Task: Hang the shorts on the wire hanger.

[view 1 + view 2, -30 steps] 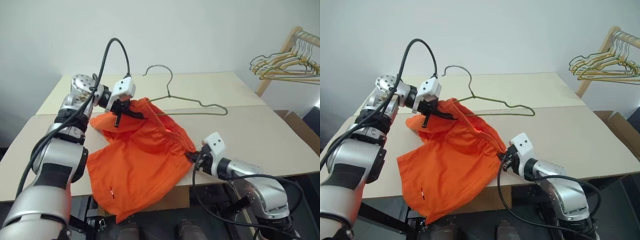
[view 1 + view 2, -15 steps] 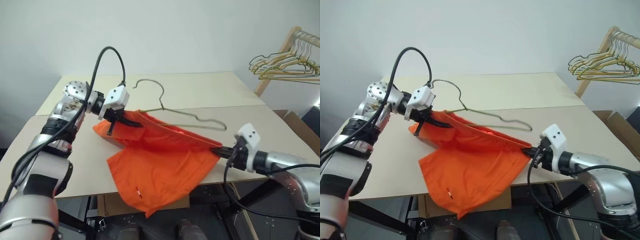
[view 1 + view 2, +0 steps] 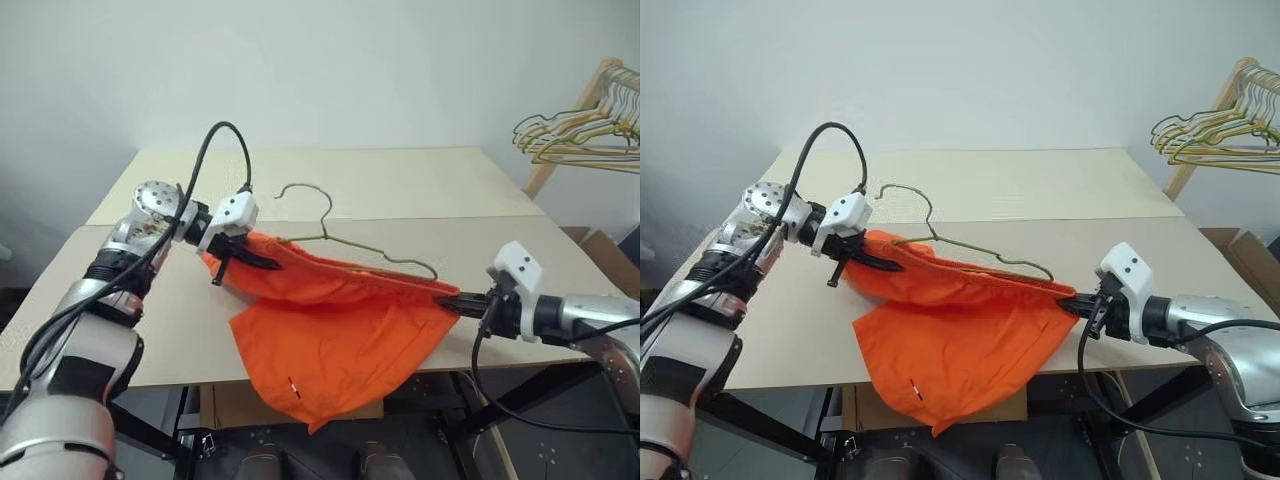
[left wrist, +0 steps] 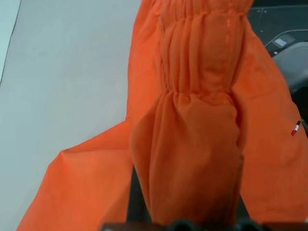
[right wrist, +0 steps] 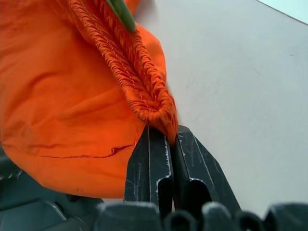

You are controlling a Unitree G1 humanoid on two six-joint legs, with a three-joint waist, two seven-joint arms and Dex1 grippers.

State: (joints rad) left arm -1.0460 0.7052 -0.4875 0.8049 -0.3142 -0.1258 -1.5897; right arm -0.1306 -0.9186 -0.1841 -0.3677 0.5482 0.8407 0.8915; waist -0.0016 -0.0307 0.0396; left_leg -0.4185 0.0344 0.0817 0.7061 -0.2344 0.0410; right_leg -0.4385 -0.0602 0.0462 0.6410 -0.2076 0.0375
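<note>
The orange shorts (image 3: 335,330) are pulled out between my two grippers above the table's front edge, the gathered waistband (image 5: 130,67) taut and the legs drooping over the edge. My left gripper (image 3: 270,264) is shut on the waistband's left end, and bunched fabric (image 4: 192,144) covers its fingers. My right gripper (image 3: 446,299) is shut on the right end, its fingertips (image 5: 154,139) pinching the elastic. The wire hanger (image 3: 345,242) lies along the top of the waistband with its hook (image 3: 308,192) raised at the left. Its lower bar is partly hidden by the cloth.
The beige table (image 3: 420,180) stretches back to the wall. At the far right a wooden rack (image 3: 570,130) carries a bunch of pale wire hangers (image 3: 585,142). A cardboard box (image 3: 605,248) sits beyond the table's right edge.
My right gripper has swung out to the right with the waistband end, drawing the shorts from a slack heap into a taut line. The left gripper sank a little, and the hanger tipped lower with it.
</note>
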